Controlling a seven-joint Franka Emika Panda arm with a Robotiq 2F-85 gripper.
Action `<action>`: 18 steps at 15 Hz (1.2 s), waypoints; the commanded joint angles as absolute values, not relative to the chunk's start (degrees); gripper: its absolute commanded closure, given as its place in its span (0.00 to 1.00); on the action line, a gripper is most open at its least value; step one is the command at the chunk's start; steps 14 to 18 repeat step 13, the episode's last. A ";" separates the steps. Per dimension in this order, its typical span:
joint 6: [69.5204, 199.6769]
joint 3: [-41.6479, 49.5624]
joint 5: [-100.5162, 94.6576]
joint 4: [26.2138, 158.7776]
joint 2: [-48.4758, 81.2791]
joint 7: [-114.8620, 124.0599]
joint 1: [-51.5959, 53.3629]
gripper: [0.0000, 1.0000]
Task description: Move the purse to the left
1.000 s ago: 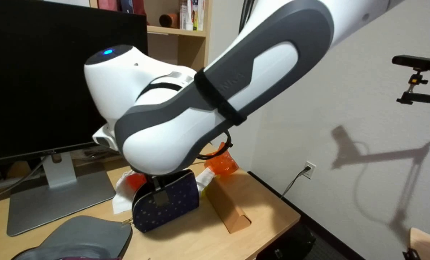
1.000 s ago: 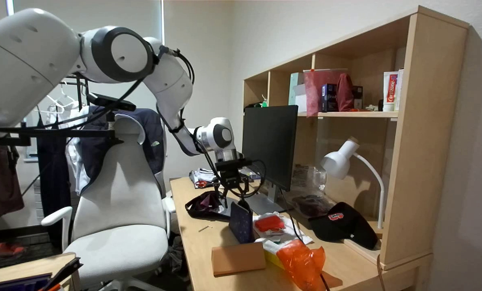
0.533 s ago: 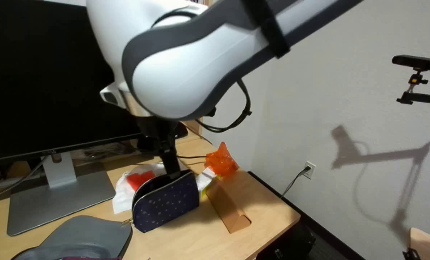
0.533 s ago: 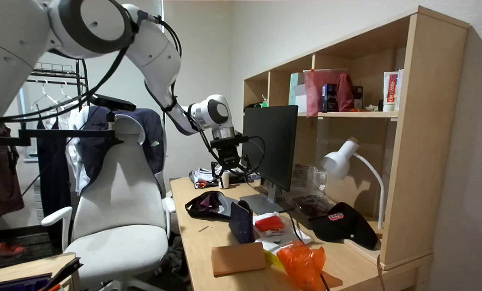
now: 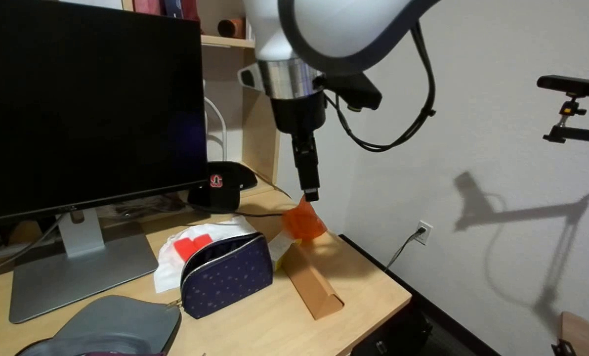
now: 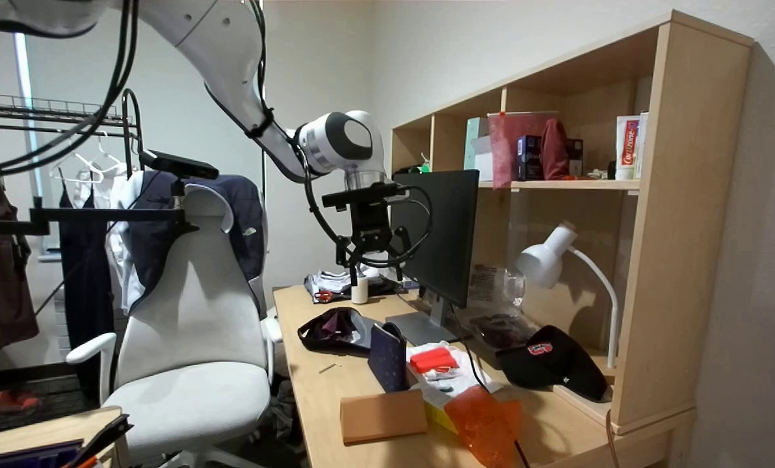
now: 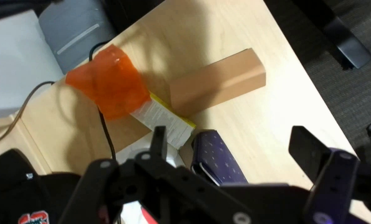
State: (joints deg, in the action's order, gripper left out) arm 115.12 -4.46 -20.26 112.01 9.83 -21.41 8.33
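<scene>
The purse point(image 5: 228, 279) is a dark navy pouch with small stars, standing upright on the desk with its zipped top open. It also shows in an exterior view point(image 6: 387, 357) and, partly covered by the gripper, in the wrist view point(image 7: 219, 158). My gripper point(image 5: 310, 193) is up in the air, above the desk and apart from the purse. In an exterior view its two fingers point(image 6: 376, 273) are spread with nothing between them. In the wrist view the fingertips point(image 7: 227, 137) are wide apart, and the purse lies well below them.
A brown cardboard prism point(image 5: 314, 284), an orange bag point(image 5: 303, 222) and a white-and-yellow box point(image 7: 170, 121) lie beside the purse. A grey pouch point(image 5: 121, 321) touches its other end. A monitor point(image 5: 92, 109) stands behind. A black cap point(image 6: 553, 364) and lamp point(image 6: 550, 260) are farther back.
My gripper has risen from the purse and swung away from it, towards above the orange bag in an exterior view. The purse stands in the same place over these frames.
</scene>
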 commanded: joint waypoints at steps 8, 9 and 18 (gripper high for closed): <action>136.43 -0.06 -11.46 138.48 -10.30 -12.66 1.68 0.00; 138.17 0.28 -11.16 139.77 -11.15 -12.38 1.57 0.00; 136.47 0.38 -12.50 138.30 -9.93 -12.98 1.78 0.00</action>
